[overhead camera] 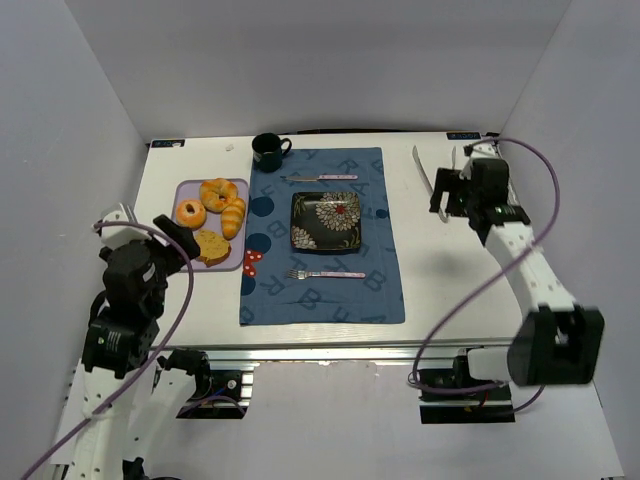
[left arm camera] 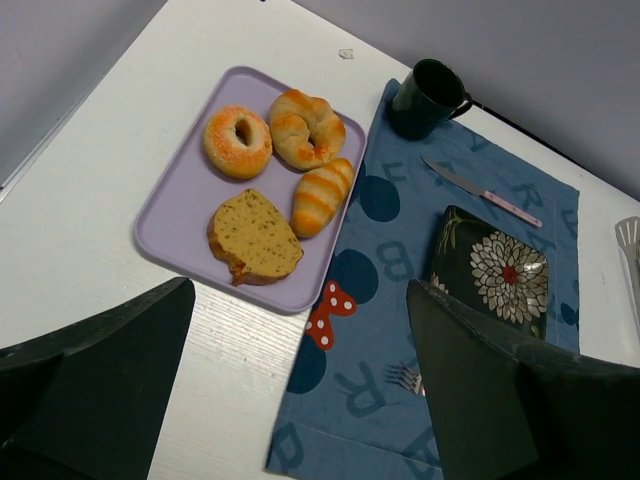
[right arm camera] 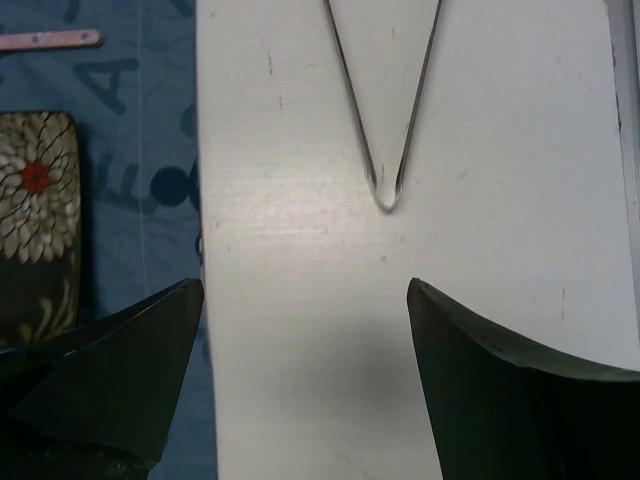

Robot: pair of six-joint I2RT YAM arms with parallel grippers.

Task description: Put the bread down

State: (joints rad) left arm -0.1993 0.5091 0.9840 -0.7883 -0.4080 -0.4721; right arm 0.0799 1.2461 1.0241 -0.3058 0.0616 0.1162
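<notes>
Right gripper (right arm camera: 305, 290) jaws wide apart; tongs (right arm camera: 385, 197) just ahead, seemingly untouched. It should straddle both arms squarely. Left gripper (left arm camera: 300, 290) jaws likewise apart.

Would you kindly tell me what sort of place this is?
Likely a robot test booth staged as a breakfast setting: plain grey walls, a blue placemat with a plate, and a lilac tray of breads.
</notes>
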